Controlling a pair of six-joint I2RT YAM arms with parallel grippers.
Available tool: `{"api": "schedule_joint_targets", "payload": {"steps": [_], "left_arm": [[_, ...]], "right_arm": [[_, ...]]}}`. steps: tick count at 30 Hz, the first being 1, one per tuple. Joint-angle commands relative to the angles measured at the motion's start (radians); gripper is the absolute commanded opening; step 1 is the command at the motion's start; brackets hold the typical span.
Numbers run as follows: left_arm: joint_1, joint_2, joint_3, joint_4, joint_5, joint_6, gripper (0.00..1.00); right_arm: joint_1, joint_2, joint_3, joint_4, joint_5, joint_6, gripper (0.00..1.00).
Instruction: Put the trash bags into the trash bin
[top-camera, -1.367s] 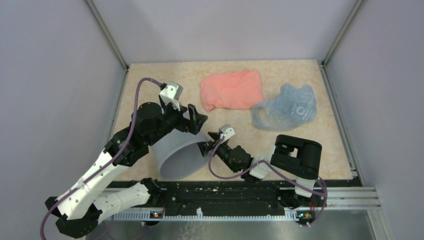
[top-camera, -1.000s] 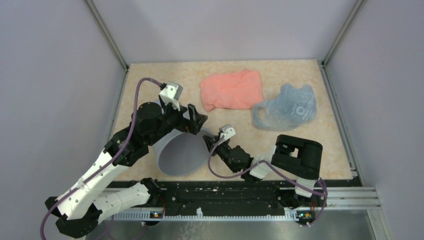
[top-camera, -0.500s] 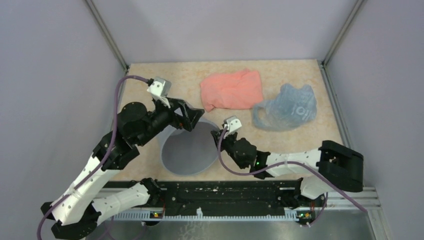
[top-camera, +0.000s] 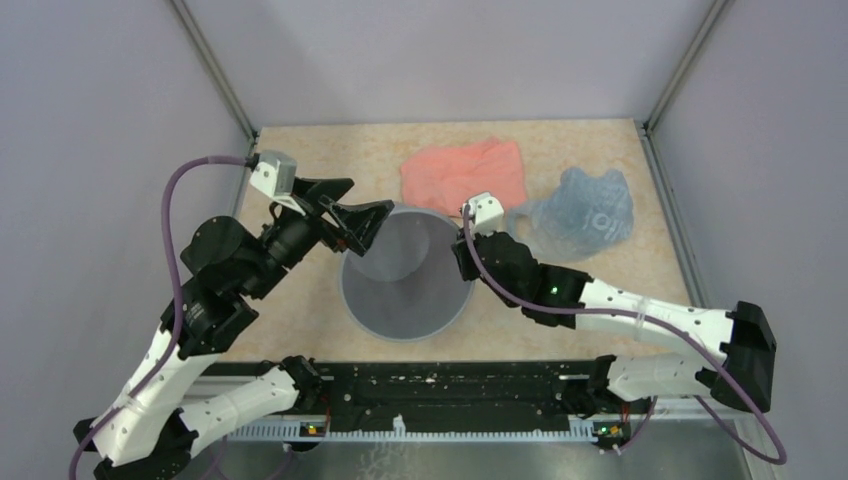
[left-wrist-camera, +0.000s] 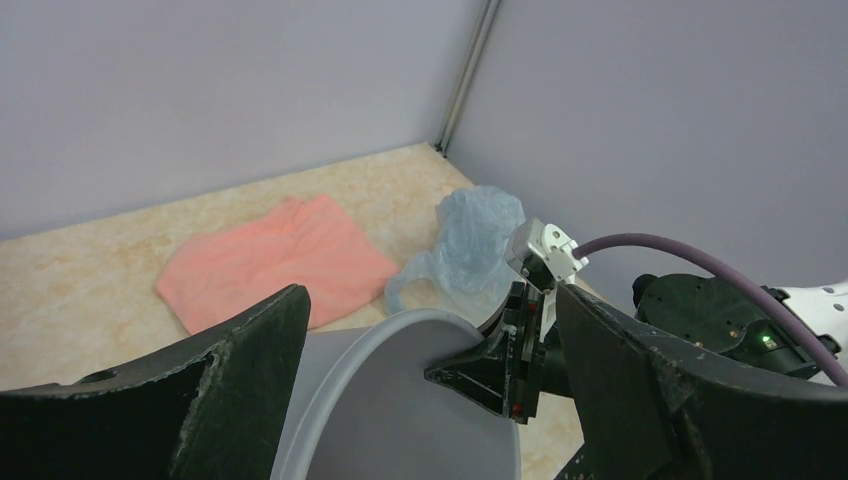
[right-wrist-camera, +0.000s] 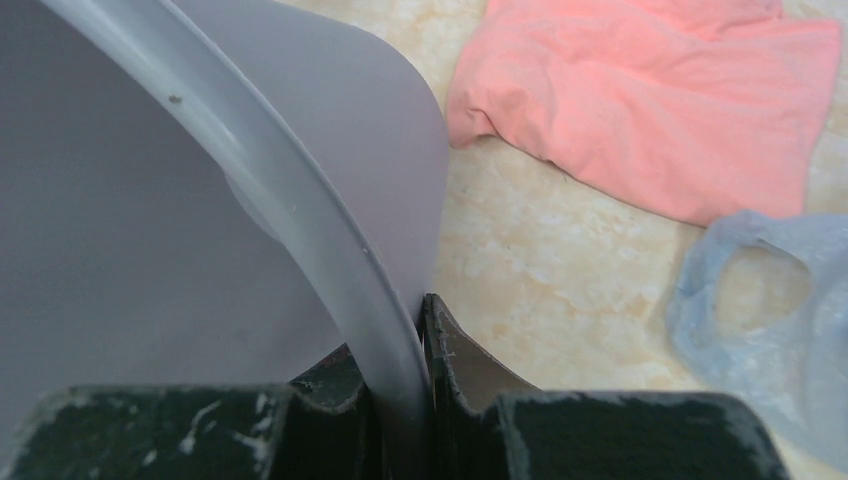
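Beside smooth round bin, crinkly bag

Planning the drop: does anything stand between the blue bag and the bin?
The right claw, shut on the rim of the grey bin, sits on the side facing the blue bag; the pink cloth lies aside.

White printed lettering on pale-blue bag, on upward-facing side toward its right end. Plastic crumpled, print too small to read from overhead: few upright strokes and one round letter shape, nothing firmer. Left wrist view: same bag shows only creases, print not legible. No other text, label, brand or number readable anywhere
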Motion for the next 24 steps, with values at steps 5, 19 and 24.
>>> {"api": "schedule_joint_targets", "payload": {"steps": [5, 19, 24], "left_arm": [[-0.003, -0.021, 0.033, 0.121, -0.018, 0.029, 0.99], [-0.003, -0.006, -0.002, 0.25, -0.213, 0.074, 0.99], [-0.004, -0.02, 0.006, 0.271, -0.233, 0.101, 0.99]], "right_arm": [[-0.026, -0.03, 0.251, -0.381, -0.059, 0.029, 0.0], [-0.051, 0.134, 0.496, -0.631, -0.186, -0.018, 0.0], [-0.137, 0.212, 0.592, -0.707, -0.266, -0.002, 0.0]]}}
